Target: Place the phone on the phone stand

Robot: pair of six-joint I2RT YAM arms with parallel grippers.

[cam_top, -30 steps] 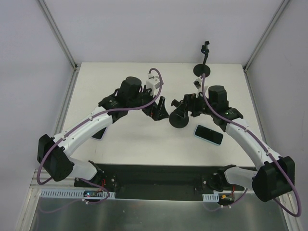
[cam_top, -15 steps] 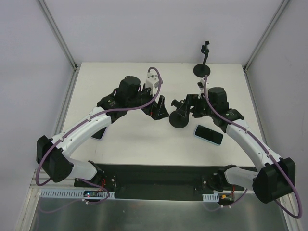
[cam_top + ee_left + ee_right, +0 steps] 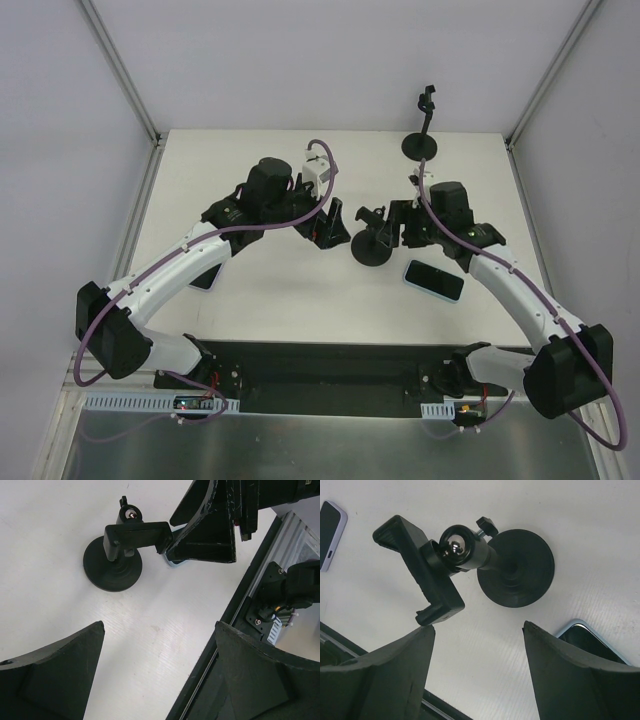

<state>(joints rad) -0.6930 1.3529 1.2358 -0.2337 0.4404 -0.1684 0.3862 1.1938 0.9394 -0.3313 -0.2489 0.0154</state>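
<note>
A black phone stand (image 3: 371, 250) with a round base and a clamp head stands mid-table between my grippers. It also shows in the right wrist view (image 3: 516, 575) and the left wrist view (image 3: 112, 570). A dark phone in a light blue case (image 3: 434, 280) lies flat just right of the stand, its corner in the right wrist view (image 3: 585, 637). My left gripper (image 3: 330, 228) (image 3: 160, 630) is open and empty, left of the stand. My right gripper (image 3: 393, 228) (image 3: 477, 630) is open and empty, right beside the stand, with the clamp (image 3: 417, 570) near its left finger.
A second black stand (image 3: 422, 145) stands at the table's back edge. Another phone (image 3: 205, 277) lies at the left, partly under my left arm, and shows in the right wrist view (image 3: 330, 527). A black rail (image 3: 320, 365) runs along the near edge.
My right gripper has drawn back slightly to the right from the stand, and the stand's clamp head now shows apart from it. My left arm has hardly moved.
</note>
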